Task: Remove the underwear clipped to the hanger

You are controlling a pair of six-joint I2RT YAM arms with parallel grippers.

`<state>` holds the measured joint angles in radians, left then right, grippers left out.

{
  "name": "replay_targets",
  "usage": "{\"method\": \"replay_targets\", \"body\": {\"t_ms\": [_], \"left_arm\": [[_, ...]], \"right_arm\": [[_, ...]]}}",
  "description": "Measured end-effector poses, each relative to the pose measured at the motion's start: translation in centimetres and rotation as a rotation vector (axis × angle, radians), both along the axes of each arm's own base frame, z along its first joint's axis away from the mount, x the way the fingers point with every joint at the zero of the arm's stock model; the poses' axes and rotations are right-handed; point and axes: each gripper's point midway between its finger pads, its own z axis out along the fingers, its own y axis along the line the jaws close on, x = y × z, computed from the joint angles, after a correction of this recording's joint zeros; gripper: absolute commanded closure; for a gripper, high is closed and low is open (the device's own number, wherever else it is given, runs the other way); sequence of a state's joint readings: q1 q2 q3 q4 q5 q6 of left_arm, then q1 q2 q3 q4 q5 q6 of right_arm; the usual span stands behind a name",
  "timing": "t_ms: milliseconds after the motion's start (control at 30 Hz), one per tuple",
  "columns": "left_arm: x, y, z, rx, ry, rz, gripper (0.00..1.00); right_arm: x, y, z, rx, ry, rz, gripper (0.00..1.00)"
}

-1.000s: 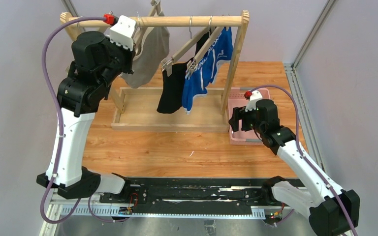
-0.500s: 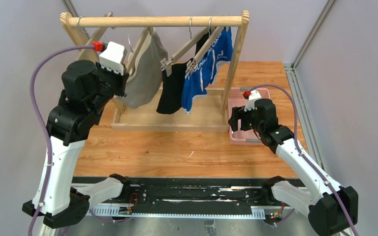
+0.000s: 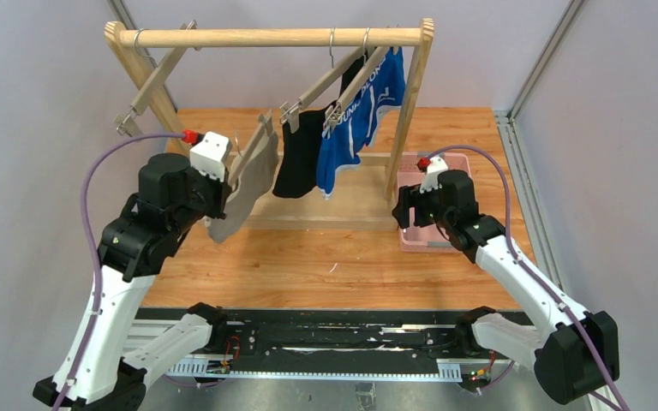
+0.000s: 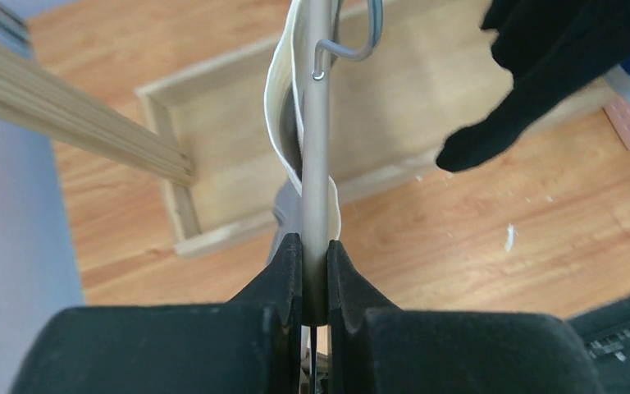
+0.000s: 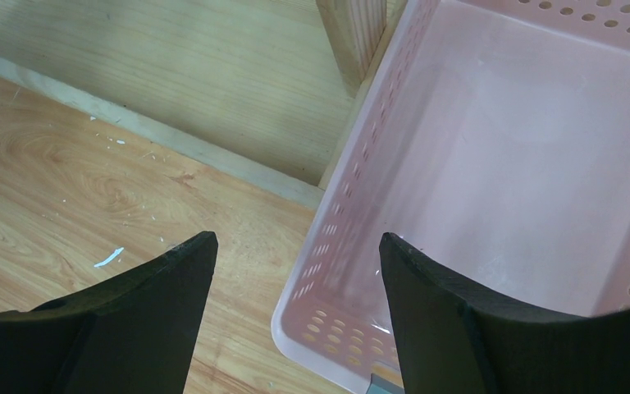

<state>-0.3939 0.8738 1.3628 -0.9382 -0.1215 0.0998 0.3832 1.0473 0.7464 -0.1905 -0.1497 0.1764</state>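
Left fingers (image 4: 283,271) pressed together on the hanger (image 4: 317,123), pinching its bar end-on. Hanger held off the rack (image 3: 266,37), well above the table (image 3: 308,257), near the tray's front-left corner. Long axis straight away from the pinch, hook wire about midway along. Grey briefs (image 3: 244,188) hanging from it, draped down below the bar, pale waistband lying along the bar in the wrist view. Clips themselves not made out.

Right fingers (image 5: 172,271) spread wide, holding nothing, poised above the pink basket (image 5: 500,164), well apart from the grey cloth, across the tray front. Black briefs (image 3: 296,158) and blue briefs (image 3: 355,120) up on the rack on their own hangers.

Judged next: free right fingers leftward to the hanging cloth, a grip low on the drape, a pull downward, away from the bar. Nearer to the cloth: left arm, but occupied with the hanger.
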Motion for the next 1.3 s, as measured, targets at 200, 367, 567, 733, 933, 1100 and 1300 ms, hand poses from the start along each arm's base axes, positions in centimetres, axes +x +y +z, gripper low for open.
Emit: {"method": "replay_targets", "body": {"t_ms": [200,367,567,733,933,1100,1300], "left_arm": [[-1.0,-3.0,-4.1,-0.086,0.152,-0.107,1.00],[-3.7,-4.9,-5.3,-0.171,0.201,-0.234,1.00],[-8.1,-6.7,-5.2,-0.294,0.226,-0.385,1.00],[-11.4,-8.7,-7.3,-0.400,0.357,-0.513,1.00],[-13.1,-9.3,-9.1,-0.448,0.465,-0.549,1.00],[-13.2,-9.6,-9.2,-0.447,0.478,-0.581,1.00],[-13.9,-10.7,-9.1,-0.468,0.526,-0.685,1.00]], "right_arm": [[-0.2,0.6,0.3,0.009,-0.010,0.023,0.26],[-0.5,1.0,0.7,0.021,-0.018,0.040,0.26],[-0.7,2.4,2.2,0.071,-0.030,0.109,0.26],[-0.7,4.6,5.8,0.154,-0.083,0.218,0.27],[-1.6,7.2,8.8,0.250,-0.116,0.375,0.27],[-3.4,9.0,10.2,0.333,-0.118,0.517,0.27],[-5.1,10.3,11.9,0.404,-0.130,0.651,0.27]]}}
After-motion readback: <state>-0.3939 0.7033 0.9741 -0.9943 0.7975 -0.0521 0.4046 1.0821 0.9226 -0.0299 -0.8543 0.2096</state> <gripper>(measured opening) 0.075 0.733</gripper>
